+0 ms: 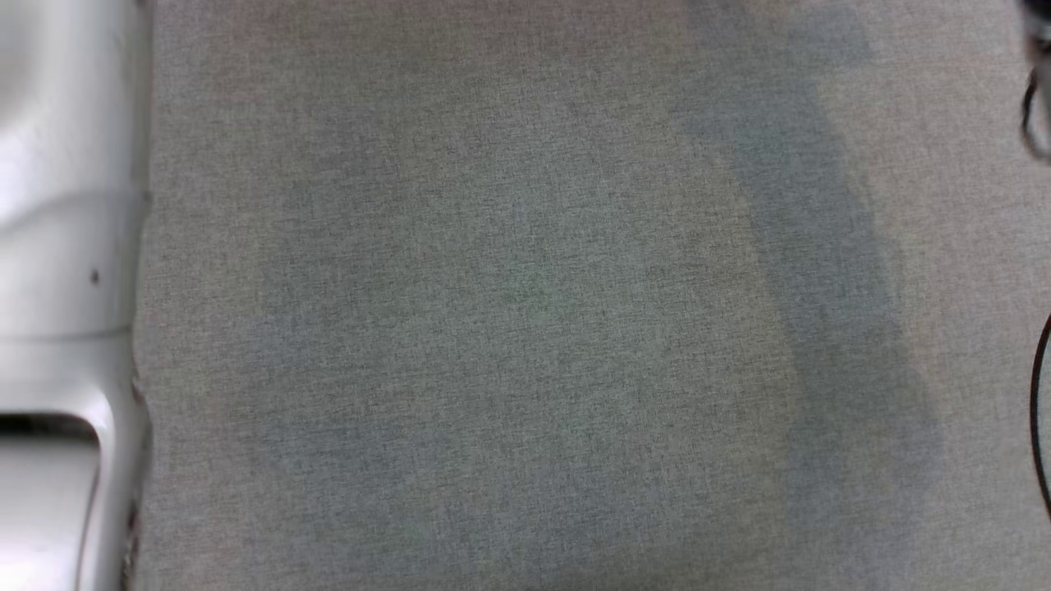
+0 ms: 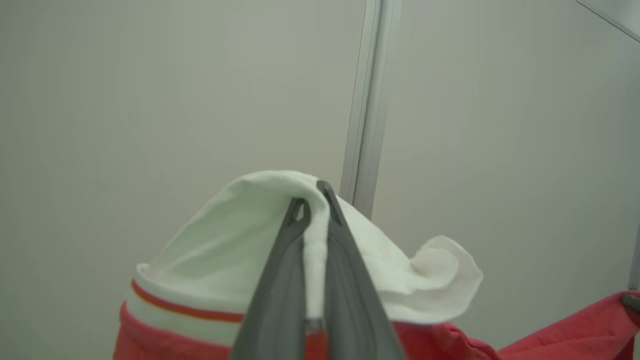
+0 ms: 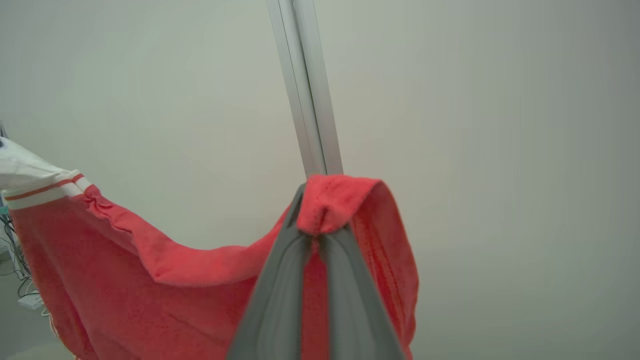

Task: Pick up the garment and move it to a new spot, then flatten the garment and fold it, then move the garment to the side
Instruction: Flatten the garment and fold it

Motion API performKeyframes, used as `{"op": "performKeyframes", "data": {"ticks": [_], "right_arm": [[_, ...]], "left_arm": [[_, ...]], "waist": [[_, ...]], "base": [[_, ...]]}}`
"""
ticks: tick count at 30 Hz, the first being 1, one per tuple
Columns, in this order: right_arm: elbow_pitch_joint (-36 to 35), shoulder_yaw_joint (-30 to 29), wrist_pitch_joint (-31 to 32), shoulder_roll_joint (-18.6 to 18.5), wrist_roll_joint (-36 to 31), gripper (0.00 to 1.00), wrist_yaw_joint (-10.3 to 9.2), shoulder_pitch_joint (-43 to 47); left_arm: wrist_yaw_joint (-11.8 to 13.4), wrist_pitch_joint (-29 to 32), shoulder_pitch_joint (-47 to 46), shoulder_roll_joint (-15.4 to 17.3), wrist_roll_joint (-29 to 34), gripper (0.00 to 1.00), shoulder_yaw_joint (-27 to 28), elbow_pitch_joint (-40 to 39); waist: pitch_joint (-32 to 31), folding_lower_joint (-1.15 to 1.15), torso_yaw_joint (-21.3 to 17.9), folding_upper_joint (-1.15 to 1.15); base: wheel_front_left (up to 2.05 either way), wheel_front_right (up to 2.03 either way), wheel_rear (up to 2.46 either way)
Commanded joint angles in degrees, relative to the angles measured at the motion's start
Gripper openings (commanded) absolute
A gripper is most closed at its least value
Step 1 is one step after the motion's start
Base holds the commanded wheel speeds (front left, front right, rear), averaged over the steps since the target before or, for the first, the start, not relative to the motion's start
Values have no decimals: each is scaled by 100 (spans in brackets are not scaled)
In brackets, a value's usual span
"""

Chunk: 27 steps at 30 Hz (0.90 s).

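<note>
Head view: looked down on grey woven surface (image 1: 525, 328), broad and flat from edge to edge, crossed by soft shadow bands. Noted pale arm shell (image 1: 66, 246) along the left edge and a thin dark cable (image 1: 1041, 410) at the right edge.

Left wrist view: found left gripper (image 2: 311, 195) aimed at a pale wall panel (image 2: 150, 100), with both fingers drawn together on a fold of the garment (image 2: 225, 250). Recorded white fabric draped over the fingertips, a white band with an orange stripe below it, and red cloth under that. Saw a loose white flap curling off to the right of the fingers, and more red cloth reaching the lower right corner. Marked a vertical metal strip (image 2: 367, 100) in the wall panel just behind the fingertips.

Right wrist view: found right gripper (image 3: 320, 220) likewise aimed at the wall panel, clamped on a red edge of the garment, with cloth folded over its tips. Traced the upper hem sagging in a curve leftward to the striped white band at the left edge. Saw the red body hanging slack below that hem. Noted open wall panel to the right of the fingers and loose wires (image 3: 20, 285) low at far left.
</note>
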Motion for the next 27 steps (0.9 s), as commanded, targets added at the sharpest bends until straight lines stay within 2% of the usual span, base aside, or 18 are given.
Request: {"op": "performKeyframes", "data": {"ticks": [1,12,20,27], "right_arm": [[-164,19,-2,-40,-8,0,3,321],[-1094,-183,-2,114,48,0,3,2667],[-1435,-404,-2,334,61,0,3,4365],[-1523,-506,-2,433,102,0,3,5537]], "left_arm": [[-7,10,387,41,19,0,26,-152],[-8,9,3203,-113,31,0,613,-1431],[-8,10,5117,-462,65,0,959,-1868],[-8,10,6308,-604,-22,0,1106,-2023]], "waist": [[-6,-1,-8,-1],[-459,-1,4,-1],[-893,-1,37,-1],[-1306,-1,111,-1]], "base": [[0,0,0],[0,0,0],[0,0,0],[0,0,0]]}}
